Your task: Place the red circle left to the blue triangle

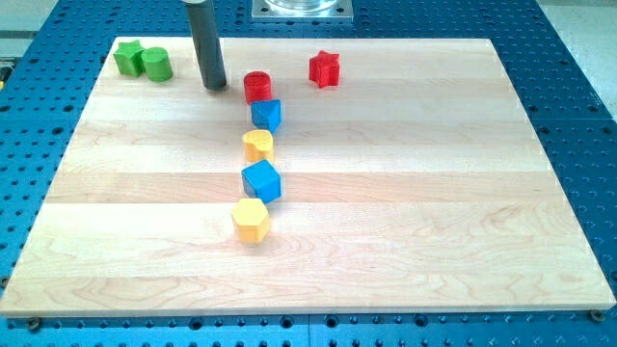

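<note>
The red circle stands upright, a short glossy cylinder.

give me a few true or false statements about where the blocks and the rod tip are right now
1. My tip is at the view's left of the red circle. True.
2. The red circle lies below the blue triangle. False: it lies just above it.
3. Two green blocks sit side by side at the board's top left. True.
4. The red star touches the red circle. False: they are apart.
5. My tip is touching a yellow block. False: it is far from both.
</note>
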